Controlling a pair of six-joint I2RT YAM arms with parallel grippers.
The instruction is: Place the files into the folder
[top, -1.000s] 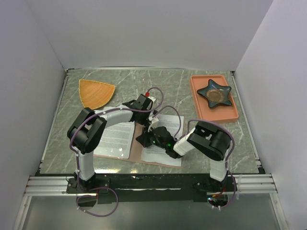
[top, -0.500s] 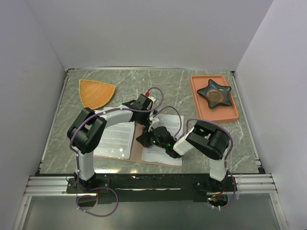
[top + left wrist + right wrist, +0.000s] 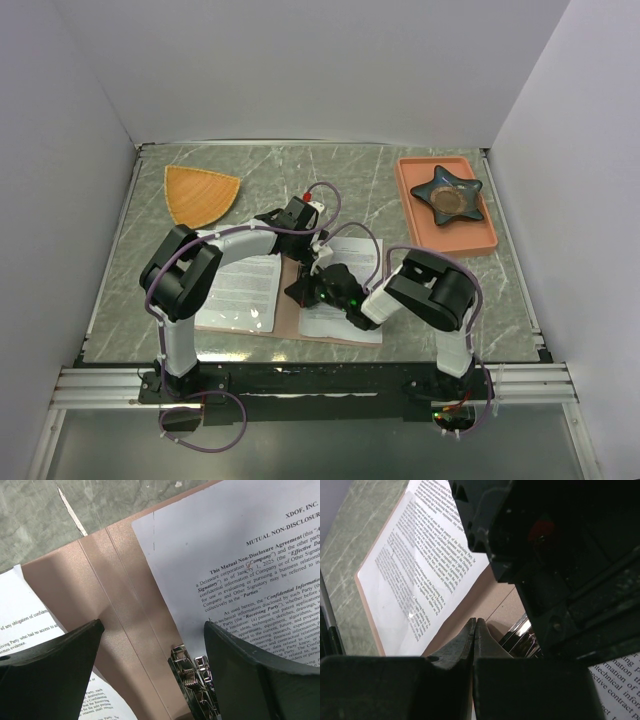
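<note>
The pinkish-brown folder (image 3: 287,312) lies open on the table, its crease (image 3: 112,600) running between the fingers of my left gripper (image 3: 154,626). That gripper is open and hovers over the folder's crease. One printed sheet (image 3: 240,555) lies on the folder's right half and another (image 3: 27,625) on its left half (image 3: 240,285). My right gripper (image 3: 475,622) is shut with nothing between its tips, low over the folder's middle (image 3: 298,290). A shiny metal clip (image 3: 192,675) sits at the crease beside the right sheet.
An orange fan-shaped plate (image 3: 200,193) lies at the back left. A salmon tray (image 3: 480,238) holding a dark star-shaped dish (image 3: 447,195) stands at the back right. White walls close in the table on three sides. The two arms overlap above the folder.
The right arm's elbow has drifted slightly to the left. The left arm, both grippers' openings and the sheets look the same.
</note>
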